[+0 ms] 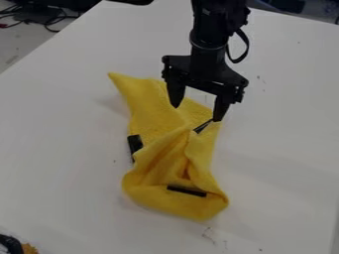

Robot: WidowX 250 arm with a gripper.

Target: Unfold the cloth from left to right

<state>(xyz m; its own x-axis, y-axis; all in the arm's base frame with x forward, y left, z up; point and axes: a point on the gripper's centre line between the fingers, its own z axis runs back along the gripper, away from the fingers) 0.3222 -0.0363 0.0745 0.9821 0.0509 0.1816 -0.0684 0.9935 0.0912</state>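
1. A white table (pixel 59 149) spreads under everything.
2. The yellow cloth (pixel 149 104) lies bunched mid-table, one corner pointing up and left in the view, its lower part folded over in a thick, rounded bundle.
3. The black gripper (pixel 197 113) hangs over the cloth's upper half, jaws released and spread wide; whether a fingertip touches the fabric I cannot tell.
4. Dark cables (pixel 49 22) lie beyond the table, upper left.
5. A black strip (pixel 187 191) sits on the lower fold, a black piece (pixel 134 144) at the cloth's left edge.
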